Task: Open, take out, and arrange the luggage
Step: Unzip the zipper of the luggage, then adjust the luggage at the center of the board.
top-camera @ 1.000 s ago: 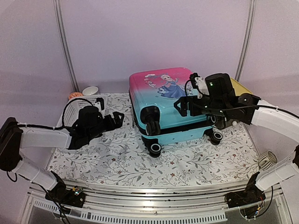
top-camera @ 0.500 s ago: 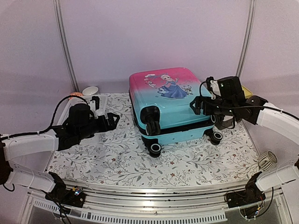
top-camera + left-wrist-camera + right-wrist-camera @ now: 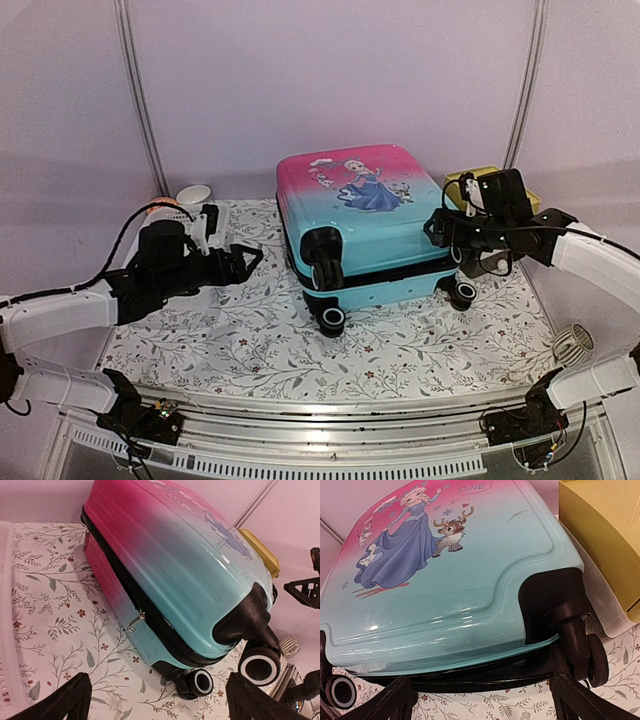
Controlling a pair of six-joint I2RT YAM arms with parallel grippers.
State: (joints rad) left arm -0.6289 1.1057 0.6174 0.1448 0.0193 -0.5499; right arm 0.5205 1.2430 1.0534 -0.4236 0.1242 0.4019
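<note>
The luggage (image 3: 185,575) lay on its side on the flower-printed tabletop (image 3: 60,610) — pink end far, turquoise end and wheels (image 3: 259,666) near. The left pincer (image 3: 160,700) hung before it, fingers spread wide, touching nothing — a zip pull (image 3: 136,621) dangled from the black band.

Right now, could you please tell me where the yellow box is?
The box stands at the table's far right, close beside the suitcase's right side; from above, the right gripper partly hides it.
</note>
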